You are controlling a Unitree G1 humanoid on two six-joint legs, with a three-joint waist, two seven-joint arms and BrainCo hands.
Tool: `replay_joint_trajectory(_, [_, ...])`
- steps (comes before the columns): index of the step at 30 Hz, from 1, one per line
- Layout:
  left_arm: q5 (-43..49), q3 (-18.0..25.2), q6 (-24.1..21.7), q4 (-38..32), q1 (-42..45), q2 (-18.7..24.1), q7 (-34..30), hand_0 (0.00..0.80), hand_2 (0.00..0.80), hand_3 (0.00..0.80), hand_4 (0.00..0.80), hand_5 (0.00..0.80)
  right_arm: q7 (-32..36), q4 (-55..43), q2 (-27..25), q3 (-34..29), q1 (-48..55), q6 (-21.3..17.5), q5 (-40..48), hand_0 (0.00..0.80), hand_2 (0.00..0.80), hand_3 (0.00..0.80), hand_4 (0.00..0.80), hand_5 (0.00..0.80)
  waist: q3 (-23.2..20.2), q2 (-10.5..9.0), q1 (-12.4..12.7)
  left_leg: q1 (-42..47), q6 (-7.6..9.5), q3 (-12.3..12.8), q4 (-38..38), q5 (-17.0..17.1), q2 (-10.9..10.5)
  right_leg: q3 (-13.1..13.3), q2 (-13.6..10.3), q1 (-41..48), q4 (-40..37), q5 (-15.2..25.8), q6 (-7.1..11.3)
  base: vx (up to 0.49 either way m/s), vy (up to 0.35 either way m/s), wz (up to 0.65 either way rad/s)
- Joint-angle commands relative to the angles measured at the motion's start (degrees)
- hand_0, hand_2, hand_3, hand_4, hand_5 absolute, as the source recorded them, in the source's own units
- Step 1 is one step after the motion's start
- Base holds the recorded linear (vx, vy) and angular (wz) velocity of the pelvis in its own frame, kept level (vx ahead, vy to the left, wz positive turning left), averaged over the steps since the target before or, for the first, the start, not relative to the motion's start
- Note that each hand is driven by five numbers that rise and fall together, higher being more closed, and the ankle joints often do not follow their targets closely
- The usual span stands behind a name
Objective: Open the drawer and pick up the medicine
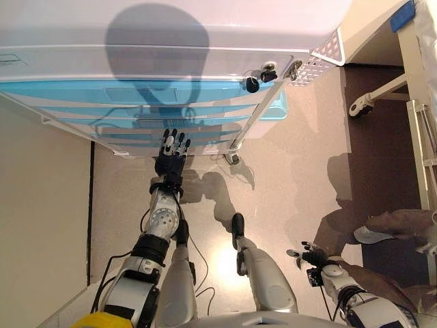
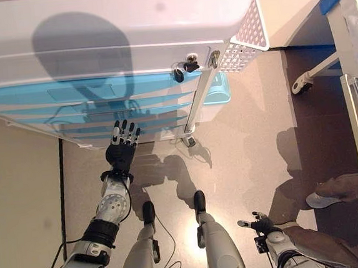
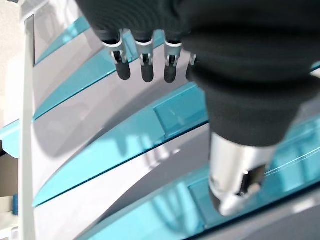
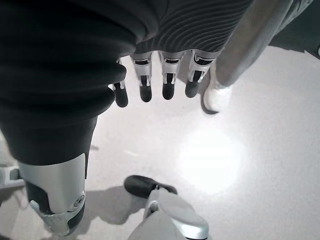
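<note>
A white cart (image 1: 171, 27) with several blue drawer fronts (image 1: 82, 92) stands ahead, and all the drawers look shut. No medicine shows in any view. My left hand (image 1: 171, 157) is open, its fingers straight and pointing at the lower drawers, close to them. In the left wrist view its fingers (image 3: 145, 65) hover just off a blue drawer front (image 3: 125, 135); I cannot tell if they touch it. My right hand (image 1: 313, 257) hangs low at the right, open and empty, its fingers (image 4: 155, 80) over bare floor.
A perforated white basket (image 1: 321, 58) and a blue bin (image 1: 278, 106) hang on the cart's right side, above its castor (image 1: 233, 158). A bed frame with a castor (image 1: 360, 106) stands at the right. A person's shoe (image 1: 372, 234) and leg are near my right hand.
</note>
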Motion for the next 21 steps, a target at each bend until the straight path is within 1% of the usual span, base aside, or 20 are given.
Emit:
replay_joint_trajectory(1, [2.27,1.26,-2.12,-5.31,-4.62,0.4,-1.17,0.0,0.0,0.0,0.0,0.0,0.28,0.58,-0.96,1.81,0.65,-0.99,1.0,0.0,0.0,0.0,0.0,0.0,-2.59,-1.93,-0.32,-2.74,2.09,0.1,3.08,-3.32,-2.47,1.87,-2.18,-5.39,1.07,2.53,3.55,0.0,0.0,0.0])
replay_joint_trajectory(10, [2.88,1.55,-2.69,-5.24,-5.79,0.71,-0.48,0.0,0.0,0.0,0.0,0.0,0.15,0.9,-1.2,1.56,0.89,-0.96,0.95,0.0,0.0,0.0,0.0,0.0,-2.85,-2.14,-0.75,-2.91,2.03,0.18,3.11,-3.32,-2.36,2.19,-1.99,-5.47,0.64,2.91,3.45,0.0,0.0,0.0])
replay_joint_trajectory(21, [3.51,1.72,-2.91,-2.98,-7.58,1.25,0.35,0.0,0.0,0.0,0.0,0.0,0.0,0.89,-1.23,1.83,1.02,-0.82,0.81,0.0,0.0,0.0,0.0,0.0,-3.05,-2.5,-1.12,-3.09,2.09,0.45,3.29,-3.45,-2.41,2.55,-1.82,-5.64,0.46,3.15,3.45,0.0,0.0,0.0])
